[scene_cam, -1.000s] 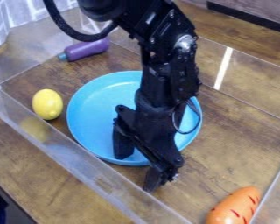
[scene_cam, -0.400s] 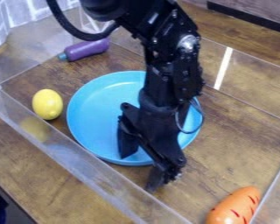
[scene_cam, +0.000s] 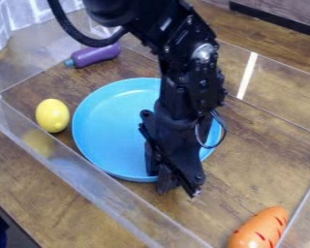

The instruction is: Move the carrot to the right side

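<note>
While the gripper stands nearly closed (holding nothing) beside the blue plate, reopen it before reaching the carrot.

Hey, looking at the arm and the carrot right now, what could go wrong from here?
1. The gripper is down at the blue plate's near rim, well short of the carrot; if it closes here it probably pinches the rim.
2. It stands right at the plate's rim, so a sideways move might nudge the plate.
3. The carrot lies at the picture's bottom edge, partly out of view, so judging a grasp on it may be hard.
</note>
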`<state>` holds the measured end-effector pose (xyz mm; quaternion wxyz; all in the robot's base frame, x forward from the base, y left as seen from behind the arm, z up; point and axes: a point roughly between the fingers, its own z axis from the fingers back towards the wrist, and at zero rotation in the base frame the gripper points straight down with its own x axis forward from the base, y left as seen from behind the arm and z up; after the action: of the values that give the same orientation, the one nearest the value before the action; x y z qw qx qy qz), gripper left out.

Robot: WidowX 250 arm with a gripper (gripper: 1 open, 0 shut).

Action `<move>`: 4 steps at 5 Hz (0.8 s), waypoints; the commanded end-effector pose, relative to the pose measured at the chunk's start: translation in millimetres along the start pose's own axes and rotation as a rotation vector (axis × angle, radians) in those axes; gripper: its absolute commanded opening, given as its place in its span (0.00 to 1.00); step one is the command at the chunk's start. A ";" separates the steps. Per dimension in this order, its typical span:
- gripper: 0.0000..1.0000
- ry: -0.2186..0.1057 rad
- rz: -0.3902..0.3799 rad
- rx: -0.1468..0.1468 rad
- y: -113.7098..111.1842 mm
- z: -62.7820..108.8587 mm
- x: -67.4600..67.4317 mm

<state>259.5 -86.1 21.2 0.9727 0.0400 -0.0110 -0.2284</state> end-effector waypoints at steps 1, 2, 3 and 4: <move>0.00 -0.029 -0.019 0.005 6.9 7.4 -8.2; 0.00 -0.039 -0.064 0.010 2.8 19.7 -6.1; 0.00 -0.039 -0.110 0.020 -1.8 30.2 -2.6; 0.00 -0.045 -0.159 0.022 -8.8 23.9 1.4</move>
<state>253.6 -91.3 39.2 0.9524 0.0486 -0.0201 -0.3002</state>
